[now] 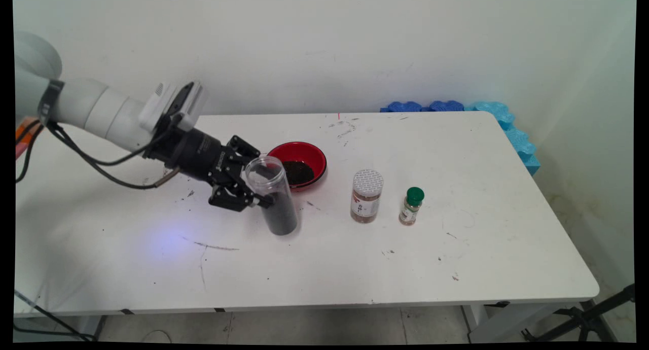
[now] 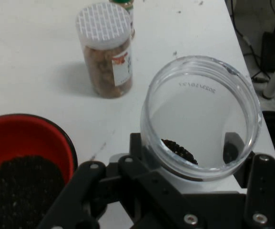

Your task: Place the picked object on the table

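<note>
Left of centre on the tabletop [image 1: 405, 269], a clear plastic jar [image 1: 274, 198] [image 2: 201, 114] sits clamped in the tool [image 1: 258, 185] [image 2: 199, 191], one finger on each side of its wall just below the rim. The jar has no lid. It leans, with the open mouth tipped up and back toward the arm and the base down near the tabletop; I cannot tell whether the base touches the surface or hangs just clear of it. Dark granular matter fills the lower part of the jar in the main view. In the hand view it shows as a small dark heap deep inside. Just beyond the jar, close but apart from it, stands a red bowl [image 1: 296, 146] [image 2: 32, 129] holding a patch of the same-looking dark granules [image 1: 298, 171]. Further right and well clear of the tool are two upright containers: a spice jar with a white lattice lid [image 1: 366, 197] [image 2: 106, 52] and brownish contents, and beside it a small green-capped bottle [image 1: 411, 206]. Dark specks and scuffs lie scattered over the tabletop. Blue foam blocks [image 1: 507, 121] line the far right corner against the wall. As things stand: jar held, uncapped, tilted, mouth turned away from the bowl.
</note>
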{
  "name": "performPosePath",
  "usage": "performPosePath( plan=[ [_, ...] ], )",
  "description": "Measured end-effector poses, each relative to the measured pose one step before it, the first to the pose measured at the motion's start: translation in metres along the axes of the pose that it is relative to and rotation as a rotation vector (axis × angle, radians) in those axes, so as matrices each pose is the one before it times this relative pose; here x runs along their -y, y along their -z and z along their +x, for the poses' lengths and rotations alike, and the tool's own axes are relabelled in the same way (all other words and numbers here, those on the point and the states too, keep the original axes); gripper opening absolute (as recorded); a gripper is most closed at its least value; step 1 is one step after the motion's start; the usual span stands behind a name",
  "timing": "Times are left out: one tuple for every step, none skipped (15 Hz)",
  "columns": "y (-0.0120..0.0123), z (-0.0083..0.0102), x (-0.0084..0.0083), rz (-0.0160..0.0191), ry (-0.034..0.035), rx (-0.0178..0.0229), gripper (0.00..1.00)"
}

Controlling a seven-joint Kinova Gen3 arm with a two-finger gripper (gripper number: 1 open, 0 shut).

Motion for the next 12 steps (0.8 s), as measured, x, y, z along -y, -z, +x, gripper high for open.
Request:
performPosePath(
  plan=[
    [-0.00213, -0.00295, -0.00177, 0.00012, -0.00268, 0.0045, 0.0],
    [-0.00234, -0.00303, -0.00186, 0.00049, -0.00283, 0.00458, 0.0],
    [-0.00223, -0.00266, -0.00179, 0.00084, -0.00254, 0.00402, 0.0],
    [-0.00185, -0.00205, -0.00123, 0.00133, -0.00161, 0.00308, 0.0],
    [-0.00112, -0.00128, -0.00078, 0.00076, -0.00076, 0.00176, 0.0],
    [-0.00158, -0.00187, -0.0009, 0.00167, -0.00061, 0.00237, 0.0],
    [-0.00173, -0.00212, -0.00071, 0.00208, -0.00045, 0.00279, 0.0],
    [-0.00159, -0.00191, -0.00051, 0.00196, -0.00048, 0.00253, 0.0],
    [-0.00129, -0.00145, -0.00029, 0.00167, -0.00048, 0.00186, 0.0],
    [-0.00136, -0.00156, -0.00035, 0.0017, -0.00045, 0.00201, 0.0],
    [-0.00128, -0.00131, -0.00032, 0.00131, -0.00028, 0.00156, 0.0],
    [-0.00104, -0.00092, -0.00022, 0.00097, 0.00012, 0.00094, 0.0]
  ],
)
